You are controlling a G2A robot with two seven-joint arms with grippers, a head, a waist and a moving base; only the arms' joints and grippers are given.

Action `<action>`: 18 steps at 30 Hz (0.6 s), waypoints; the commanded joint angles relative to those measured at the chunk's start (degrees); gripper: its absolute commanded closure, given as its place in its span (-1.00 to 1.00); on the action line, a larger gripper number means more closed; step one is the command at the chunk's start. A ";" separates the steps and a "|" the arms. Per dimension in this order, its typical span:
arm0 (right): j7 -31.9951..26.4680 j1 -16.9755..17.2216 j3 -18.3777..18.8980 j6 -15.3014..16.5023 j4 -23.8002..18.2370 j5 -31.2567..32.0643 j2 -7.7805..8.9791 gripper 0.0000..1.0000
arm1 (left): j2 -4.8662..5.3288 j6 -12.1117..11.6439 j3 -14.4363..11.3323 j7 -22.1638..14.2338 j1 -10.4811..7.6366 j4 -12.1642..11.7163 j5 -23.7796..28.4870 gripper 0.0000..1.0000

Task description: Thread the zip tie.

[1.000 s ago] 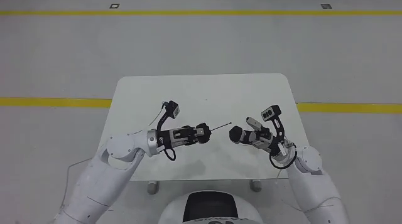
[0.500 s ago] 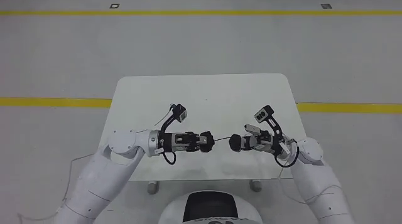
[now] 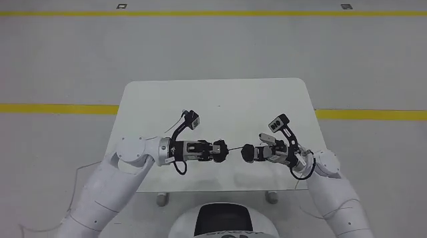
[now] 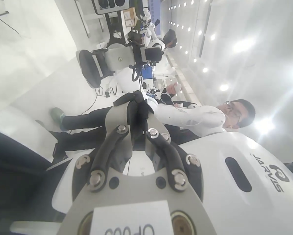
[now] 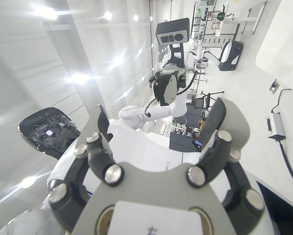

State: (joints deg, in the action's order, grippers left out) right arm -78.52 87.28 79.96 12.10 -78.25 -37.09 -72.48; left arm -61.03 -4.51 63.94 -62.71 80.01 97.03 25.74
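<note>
Table (image 3: 213, 98): white top w/ rounded corners; every place below is given relative to it.
My left gripper (image 3: 221, 149): held above the table's near half, a little to the left of its centre line, pointing across twd the table's right side. Fingers (image 4: 116, 117) are pressed together, pinching the zip tie.
Zip tie (image 3: 233, 149): thin dark strip, lifted clear of the table top and lying roughly level. It sticks out of my left gripper twd the table's right side, over the table's centre line. Its free tip reaches my right gripper; can't tell if they touch.
My right gripper (image 3: 247, 153): above the table's near half, a little right of the centre line, facing back twd the table's left side. Fingers (image 5: 216, 118) are spread wide apart, nothing between them.
Spacing: the 2 grippers are near each other over the table's near-middle area, not touching, w/ the zip tie spanning the gap.
</note>
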 commanded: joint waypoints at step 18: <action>-1.12 -1.33 -0.80 -0.51 0.01 -1.78 3.34 -0.32 | 0.64 0.51 -1.00 0.85 -0.56 0.06 0.76 1.00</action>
State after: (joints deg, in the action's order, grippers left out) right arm -79.64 86.06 79.31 11.43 -78.39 -38.65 -69.30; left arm -60.44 -4.02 62.97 -61.78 79.51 97.10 26.53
